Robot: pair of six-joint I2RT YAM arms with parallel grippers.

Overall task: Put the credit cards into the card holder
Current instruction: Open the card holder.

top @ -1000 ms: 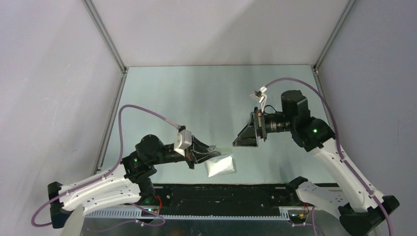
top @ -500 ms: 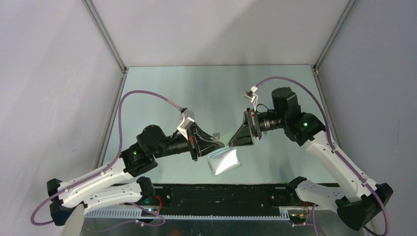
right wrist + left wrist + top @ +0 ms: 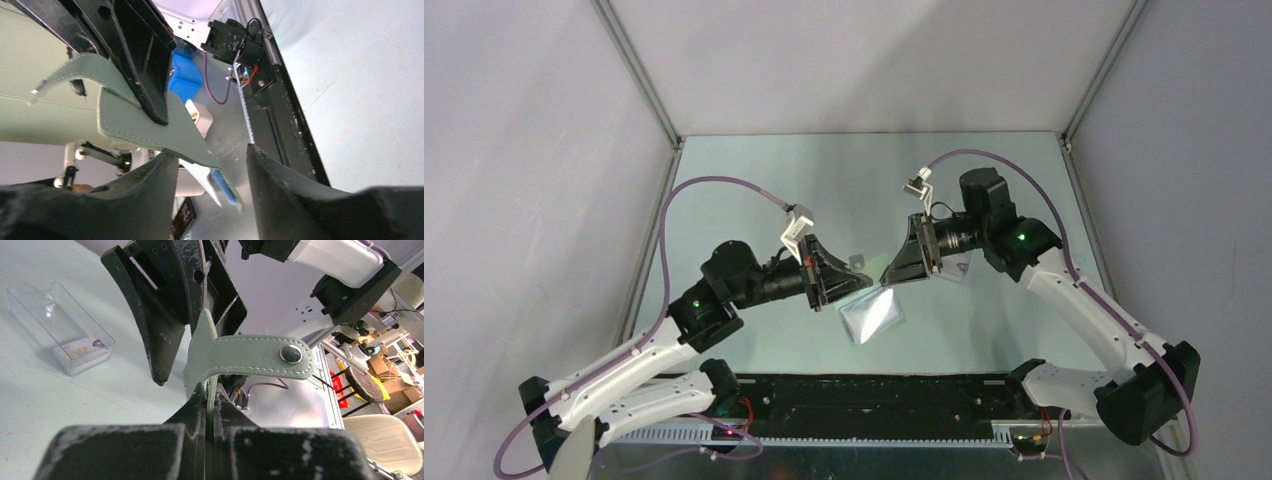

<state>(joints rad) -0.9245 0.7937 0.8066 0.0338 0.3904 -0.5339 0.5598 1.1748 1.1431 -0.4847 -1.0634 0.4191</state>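
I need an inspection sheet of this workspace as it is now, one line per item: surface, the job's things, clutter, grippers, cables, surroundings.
Surface: pale green table, no spills seen.
Job's things: card holder held above the table, snap strap unfastened; credit cards lie in the clear case, number cannot be told.
Clutter: nothing seen besides the clear case.
Grippers: left gripper shut on the card holder's edge; right gripper open, the holder's corner in its gap.
Cables: purple cables loop over each arm, away from the fingers.
Surroundings: grey walls; a chair beyond the table.
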